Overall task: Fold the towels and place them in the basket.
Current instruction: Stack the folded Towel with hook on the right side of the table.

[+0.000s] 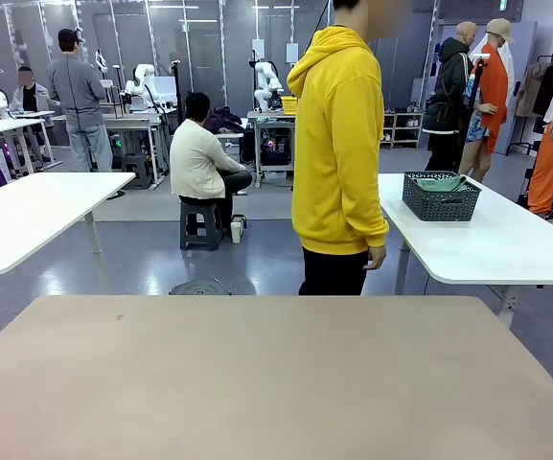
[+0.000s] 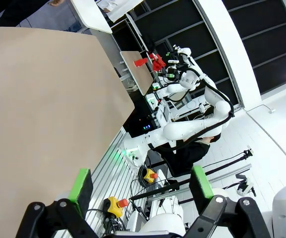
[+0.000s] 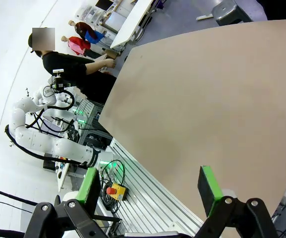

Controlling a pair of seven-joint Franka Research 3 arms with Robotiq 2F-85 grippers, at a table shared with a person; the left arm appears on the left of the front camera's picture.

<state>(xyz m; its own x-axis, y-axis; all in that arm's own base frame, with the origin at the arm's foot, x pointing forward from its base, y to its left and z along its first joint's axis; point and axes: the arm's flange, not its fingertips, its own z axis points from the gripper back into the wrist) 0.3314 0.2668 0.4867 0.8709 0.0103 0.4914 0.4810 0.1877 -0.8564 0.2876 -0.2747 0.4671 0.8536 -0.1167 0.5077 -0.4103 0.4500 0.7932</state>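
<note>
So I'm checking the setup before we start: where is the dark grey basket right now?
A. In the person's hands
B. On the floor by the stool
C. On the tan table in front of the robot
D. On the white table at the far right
D: in the front view the basket sits on the white table at the far right, with a green towel in it, beyond the tan table.

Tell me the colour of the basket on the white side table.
Dark grey basket, clearest in the front view.
</note>
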